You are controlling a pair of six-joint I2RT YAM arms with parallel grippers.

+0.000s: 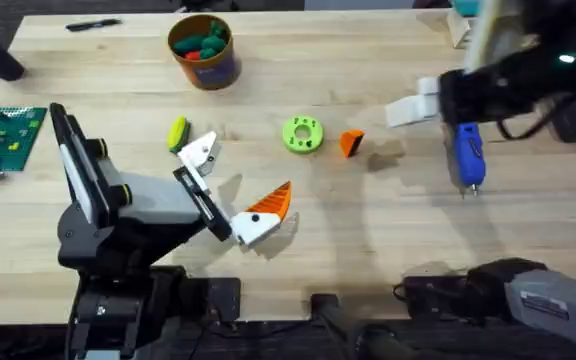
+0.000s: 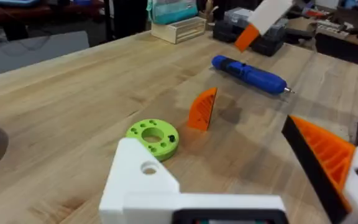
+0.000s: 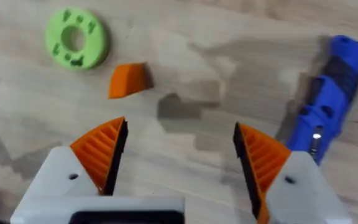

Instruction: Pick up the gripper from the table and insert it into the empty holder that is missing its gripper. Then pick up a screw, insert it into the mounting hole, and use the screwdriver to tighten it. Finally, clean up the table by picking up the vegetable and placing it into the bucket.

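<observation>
The orange gripper [image 1: 351, 143] lies loose on the table [image 1: 388, 240], right of centre in the overhead frame, just beside the green round disc [image 1: 302, 134] and apart from it. In the left wrist view the same gripper [image 2: 203, 109] stands on edge past the disc [image 2: 153, 136], with the blue screwdriver [image 2: 248, 74] lying farther back. The left gripper [image 1: 228, 190] sits low in the left-centre of the overhead frame with its jaws spread wide and nothing between them; one finger carries an orange ribbed pad [image 1: 271, 203], while the other is the bare white holder [image 1: 200, 152] (its mounting hole [image 2: 148, 167] shows plainly in the left wrist view). The yellow-green vegetable [image 1: 177, 132] lies just beside that holder, to its left. The bucket [image 1: 204, 50] stands near the top of the frame, left of centre, with green and red toy vegetables [image 1: 200, 37] inside it. The right gripper [image 3: 176, 158] hangs above the table at the right side of the overhead frame, its two orange pads [image 3: 101, 149] held wide apart and gripping nothing; below it in the right wrist view are the disc [image 3: 76, 38], the loose orange gripper [image 3: 128, 79] and the screwdriver [image 3: 329, 93]. In the overhead frame the screwdriver [image 1: 467, 156] lies at right, under that arm.
</observation>
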